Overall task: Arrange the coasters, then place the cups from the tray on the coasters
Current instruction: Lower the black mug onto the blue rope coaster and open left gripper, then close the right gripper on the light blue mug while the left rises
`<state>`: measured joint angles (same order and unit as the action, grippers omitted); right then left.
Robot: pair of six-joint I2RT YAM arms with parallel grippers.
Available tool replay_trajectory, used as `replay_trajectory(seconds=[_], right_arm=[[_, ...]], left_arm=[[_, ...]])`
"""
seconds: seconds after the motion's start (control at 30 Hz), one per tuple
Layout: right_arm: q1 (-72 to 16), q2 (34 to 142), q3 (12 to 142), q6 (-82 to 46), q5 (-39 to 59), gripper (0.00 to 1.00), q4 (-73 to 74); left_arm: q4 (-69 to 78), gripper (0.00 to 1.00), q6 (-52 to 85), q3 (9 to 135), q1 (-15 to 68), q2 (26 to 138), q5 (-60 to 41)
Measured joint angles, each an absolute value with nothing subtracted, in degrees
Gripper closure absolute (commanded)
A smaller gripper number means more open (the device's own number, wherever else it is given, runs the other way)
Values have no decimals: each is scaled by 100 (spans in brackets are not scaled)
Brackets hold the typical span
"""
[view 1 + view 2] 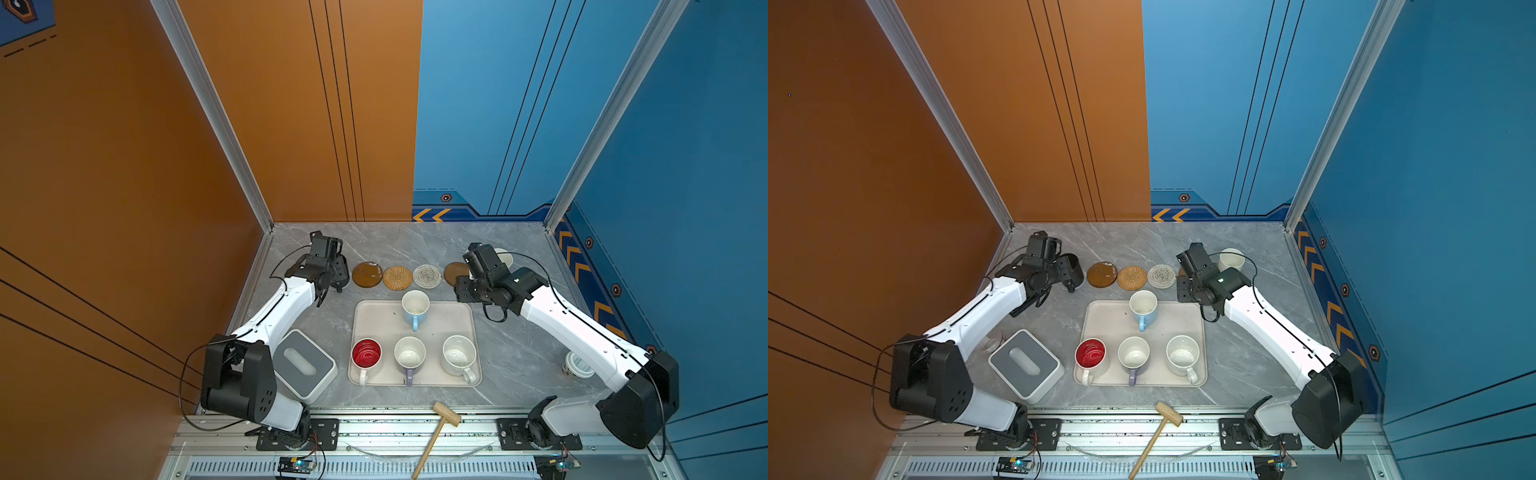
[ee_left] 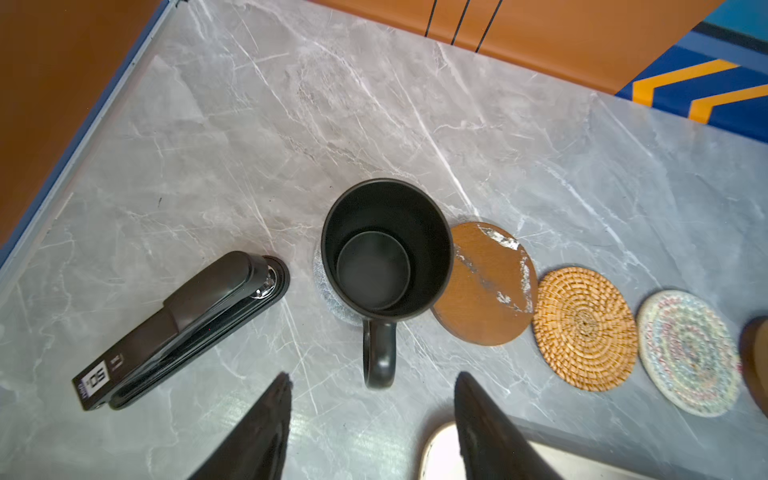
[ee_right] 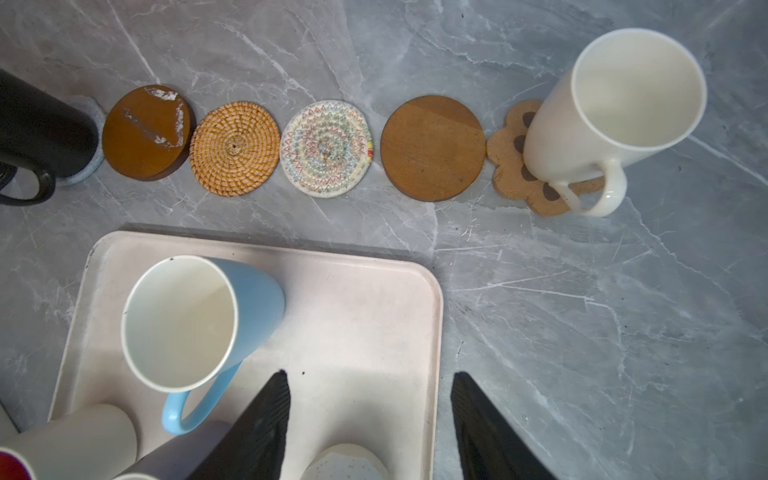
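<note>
My left jaws are apart, just in front of and above the black mug (image 2: pixel 386 249) on its coaster (image 2: pixel 322 286); right jaws apart too, empty.

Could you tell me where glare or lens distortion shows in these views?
Left wrist view: bright reflections streak the glossy brown coaster. Right wrist view: wide-angle distortion makes the cream mug and light blue mug lean outward. In both top views: even light, soft shadows.

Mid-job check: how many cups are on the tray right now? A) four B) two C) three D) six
A: the light blue cup, red-inside cup, lavender cup and speckled cup stand on the tray; the black cup and plain white cup are off it.
</note>
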<state>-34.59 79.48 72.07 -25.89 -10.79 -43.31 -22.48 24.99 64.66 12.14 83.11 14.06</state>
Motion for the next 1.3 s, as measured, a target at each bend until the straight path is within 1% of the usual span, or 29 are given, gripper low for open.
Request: replay_trajectory(seconds=[0.3,0.5,0.7,0.93,1.3], right_arm=[[-4515,7915,7271,-2908,-1385,37,-4510],[-4969,8213,7299,-3144,-1420,37,-4565],[-5328,8646,7435,-3341,-1424,37,-4611],[-5553,9074,7699,-3601,-1424,37,-4591],[-5642,9609,7776,-3913,-1376,43,-4587]], left_arm=[[-2043,27,2438,5876,1308,6893,1026],[-1881,25,2436,5452,1365,6206,779],[-1772,24,2438,5308,1435,5942,598],[-1747,24,2436,5129,1520,5795,548],[-1743,24,2416,5065,1544,5570,526]])
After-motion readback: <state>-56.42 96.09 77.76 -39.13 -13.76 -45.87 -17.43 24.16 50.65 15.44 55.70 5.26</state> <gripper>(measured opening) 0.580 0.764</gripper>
